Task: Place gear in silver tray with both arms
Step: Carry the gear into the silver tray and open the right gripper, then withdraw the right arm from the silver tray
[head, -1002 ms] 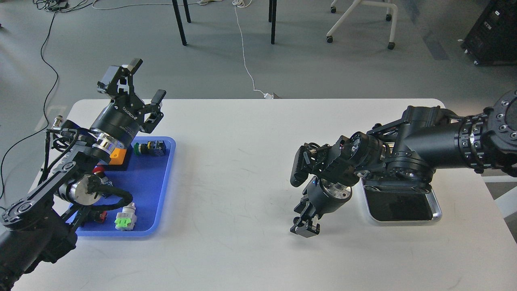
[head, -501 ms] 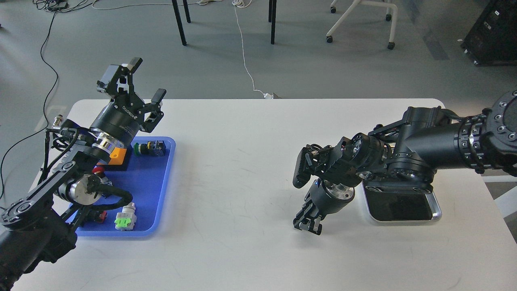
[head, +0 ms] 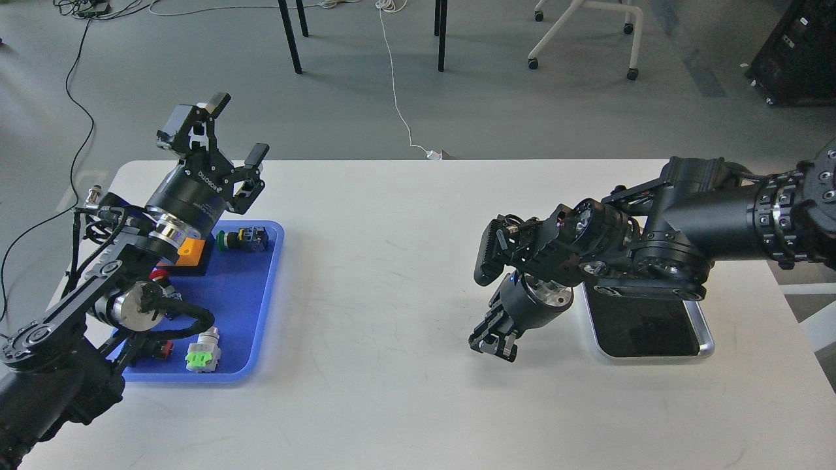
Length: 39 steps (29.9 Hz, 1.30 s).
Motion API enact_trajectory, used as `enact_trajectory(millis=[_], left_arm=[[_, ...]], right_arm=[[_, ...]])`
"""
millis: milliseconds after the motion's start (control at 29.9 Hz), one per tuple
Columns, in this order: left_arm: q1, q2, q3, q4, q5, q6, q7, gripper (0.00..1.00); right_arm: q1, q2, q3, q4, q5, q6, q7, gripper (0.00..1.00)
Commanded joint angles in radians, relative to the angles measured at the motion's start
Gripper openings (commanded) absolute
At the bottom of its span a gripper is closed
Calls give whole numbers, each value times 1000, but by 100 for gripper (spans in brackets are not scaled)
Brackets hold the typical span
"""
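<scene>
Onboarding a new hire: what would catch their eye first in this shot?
Probably the left gripper, raised with fingers spread wide above the blue tray of small parts at the table's left. Next, the right gripper, pointing down over bare table just left of the silver tray, which looks empty where visible.

The desk [head: 392, 274] has a matt white top, faintly scuffed. The silver tray [head: 704, 336] is polished metal with a bright rim and a dark, mirror-like bottom. The blue tray [head: 258, 313] looks like smooth plastic with a slight sheen. Both arms are matt black, the left arm [head: 98, 294] with a shiny metal wrist ring [head: 166, 230].
</scene>
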Motion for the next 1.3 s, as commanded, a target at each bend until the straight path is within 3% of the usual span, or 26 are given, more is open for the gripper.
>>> enact_trajectory(millis=[0, 368, 869, 969, 1002, 1103, 1270], left_arm=[[0, -2, 0, 0, 1, 0, 0, 99], [-3, -42, 5, 0, 4, 0, 19, 99], [-6, -59, 6, 0, 6, 0, 26, 99], [-6, -58, 6, 2, 6, 0, 26, 99], [-6, -56, 6, 0, 6, 2, 28, 99], [-6, -55, 6, 0, 6, 0, 28, 99], [-8, -48, 6, 0, 6, -1, 28, 99]], right_arm=[[34, -99, 24, 4, -1, -4, 0, 16], [-21, -417, 15, 2, -196, -6, 0, 16], [-164, -466, 16, -84, -210, -27, 0, 20], [-164, -466, 15, -78, -210, -27, 0, 27], [-164, -468, 15, -76, -210, -27, 0, 38], [-164, -480, 16, -66, -208, -29, 0, 97], [-158, -504, 76, -16, -201, -38, 0, 98]])
